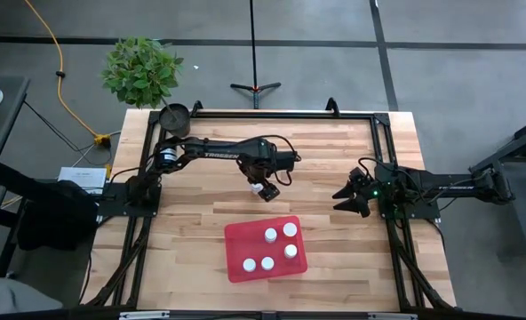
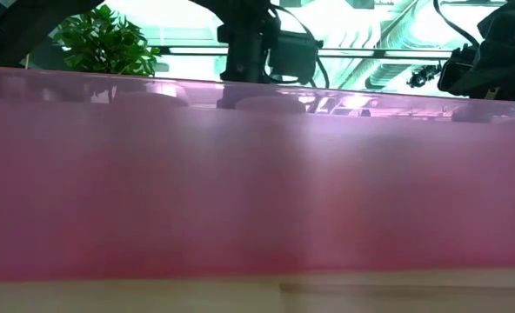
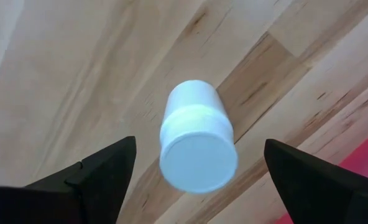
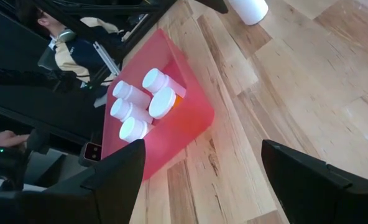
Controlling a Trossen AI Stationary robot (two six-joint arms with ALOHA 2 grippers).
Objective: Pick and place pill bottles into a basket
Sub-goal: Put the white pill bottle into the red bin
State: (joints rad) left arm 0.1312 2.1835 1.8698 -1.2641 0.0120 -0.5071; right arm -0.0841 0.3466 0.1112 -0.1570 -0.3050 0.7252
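— Hovering where, the left gripper (image 1: 266, 188)?
— Jaws spread wide over one pill bottle (image 3: 198, 144) between its fingers, unheld; red basket (image 1: 238, 240) with five bottles (image 1: 269, 236) just beyond.
— Right gripper (image 1: 352, 196)?
— Released, well apart.

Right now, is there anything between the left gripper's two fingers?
Yes. The left wrist view shows one white pill bottle standing on the bare wooden table between the open fingers of the left gripper, touching neither.

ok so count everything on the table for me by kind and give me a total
Pill bottles in the red tray: 5
Pill bottles on the table between the left gripper's open fingers: 1
Red trays: 1
Dark round cups: 1
Total: 8
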